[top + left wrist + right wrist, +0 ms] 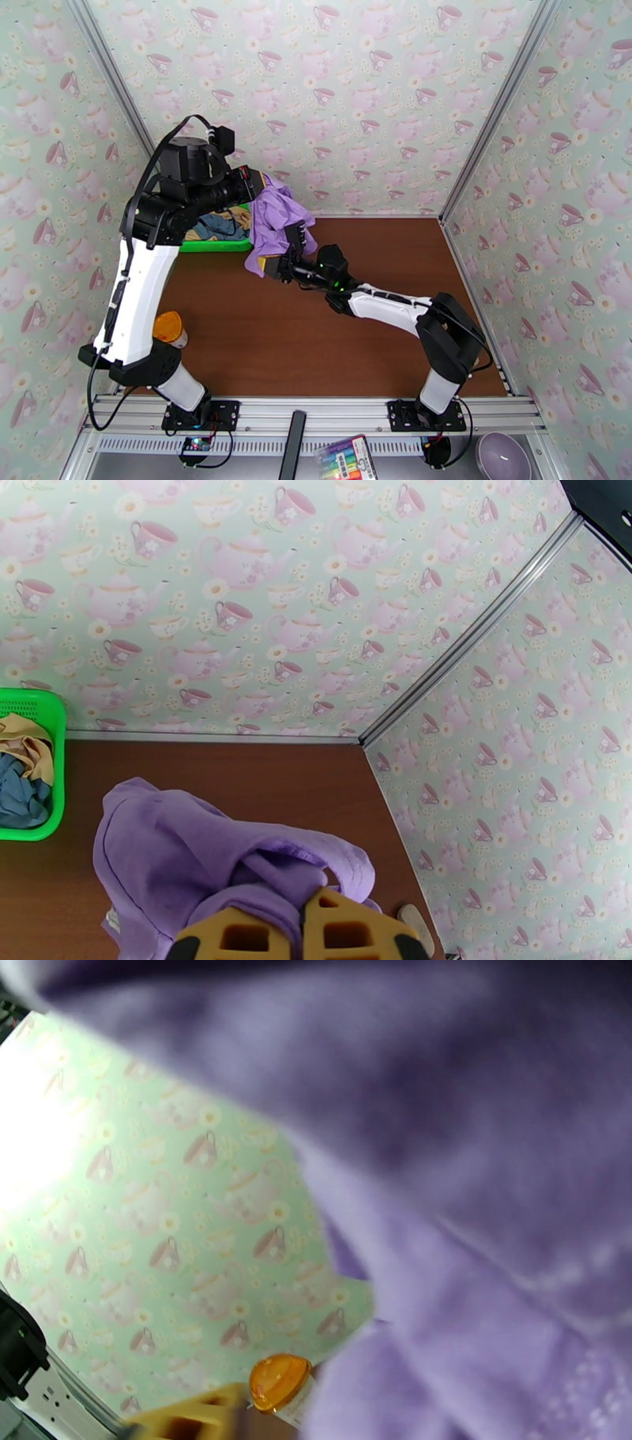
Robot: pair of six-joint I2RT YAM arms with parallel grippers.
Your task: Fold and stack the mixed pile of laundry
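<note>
**Over the back left of the table: purple T-shirt held up between two claws**

Over the back left corner of the brown table [355,339], the left claw [254,183] is raised high and pinched tight on the top of the purple T-shirt [272,221]. The shirt hangs down from it in loose folds. From the left wrist, the claw [302,926] has its two yellow fingers [237,936] pressed close together, with purple cloth [197,851] bunched between and around them.

The right arm reaches forward and to the left, low over the table. The right claw [272,267] is closed narrow on the bottom edge of the hanging shirt. From the right wrist, blurred purple cloth [474,1157] drapes right in front of the lens, and a bit of one yellow finger [197,1416] shows at the bottom.

Just left of the shirt, a green basket [213,245] sits against the back wall. The blue shirt [217,227] and the tan shirt [238,215] lie crumpled inside it, touching each other.

A bottle with an orange cap [167,328] stands near the left arm. Off the table at the near edge lie a pack of markers [344,458] and a purple bowl [502,456].
</note>
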